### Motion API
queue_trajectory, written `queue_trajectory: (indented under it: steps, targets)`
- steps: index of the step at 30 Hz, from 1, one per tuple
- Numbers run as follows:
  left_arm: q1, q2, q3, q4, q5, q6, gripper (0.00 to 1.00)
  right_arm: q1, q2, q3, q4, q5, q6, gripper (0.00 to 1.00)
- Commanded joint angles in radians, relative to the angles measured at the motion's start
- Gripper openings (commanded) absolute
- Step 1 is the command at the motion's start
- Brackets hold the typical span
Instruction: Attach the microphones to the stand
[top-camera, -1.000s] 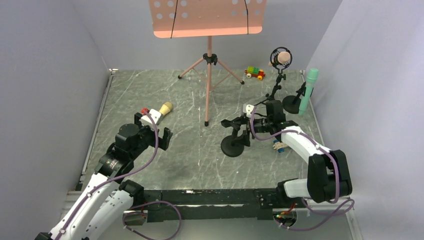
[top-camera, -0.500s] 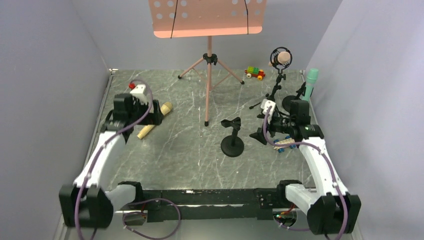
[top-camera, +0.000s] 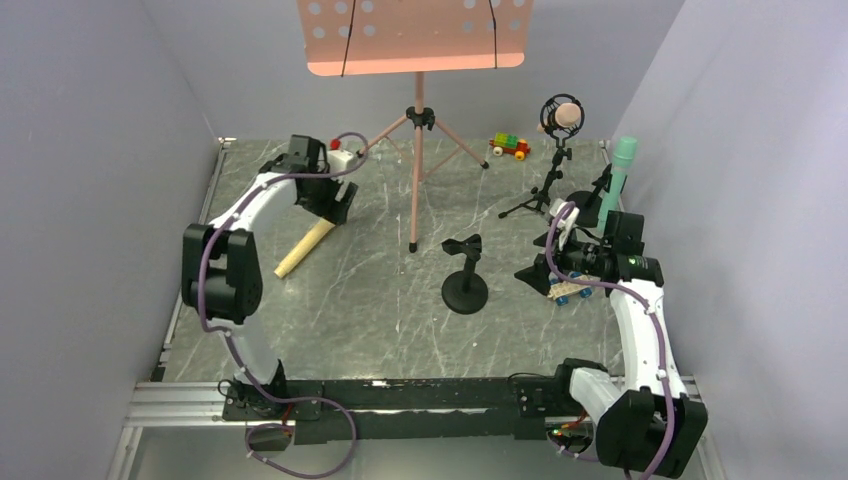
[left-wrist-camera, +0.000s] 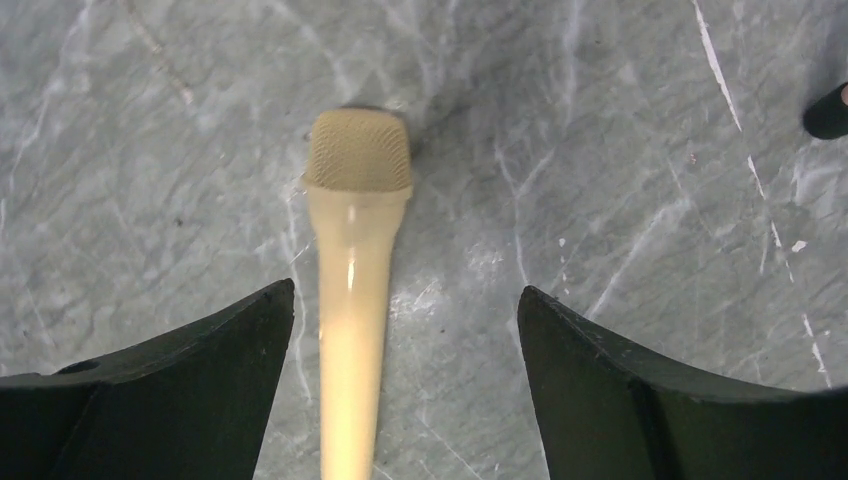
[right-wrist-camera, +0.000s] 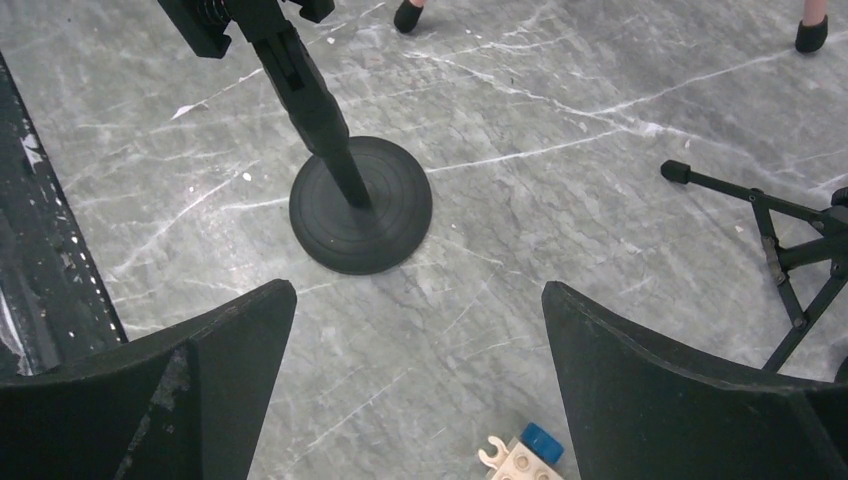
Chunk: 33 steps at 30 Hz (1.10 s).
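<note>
Far left of the round-base stand (top-camera: 465, 290), flat on the bench (top-camera: 380, 330): yellow microphone (left-wrist-camera: 352, 300) | left tool (left-wrist-camera: 405, 292) spread above it, not pinching | teal microphone (top-camera: 620, 170) and pink microphone (top-camera: 566, 118) held up behind-right of that stand | right tool (right-wrist-camera: 420, 290) spread, empty, just right of it

Microphone (top-camera: 303, 250) left of music stand (top-camera: 418, 170); desk stand (top-camera: 465, 292) right.

The slim pale yellow plastic microphone (left-wrist-camera: 350, 330) was seen to be glossy along its smooth handle, a bright highlight running down it, while its rounded head was finely meshed and matt. The grey marbled table top (left-wrist-camera: 620, 130) was smooth and veined in white. The black round-based stand (right-wrist-camera: 390, 220) was matt, its base ringed with fine concentric ridges.
</note>
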Motion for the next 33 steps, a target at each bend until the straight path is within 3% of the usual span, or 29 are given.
queue_trajectory:
  steps: [1,19,24,33]
  targets:
    - [-0.048,0.061,0.109,-0.113,-0.101,0.161,0.86,-0.03,-0.02,0.019,-0.032,-0.08,-0.024,1.0]
    - [-0.038,0.259,0.182,-0.153,-0.082,0.174,0.73,-0.069,-0.032,0.017,-0.045,-0.102,-0.041,1.0]
    - [-0.036,0.33,0.245,-0.178,-0.103,0.159,0.66,-0.084,-0.032,0.02,-0.058,-0.118,-0.05,1.0]
    - [-0.038,0.367,0.268,-0.165,-0.152,0.15,0.62,-0.106,-0.023,0.03,-0.085,-0.154,-0.065,1.0]
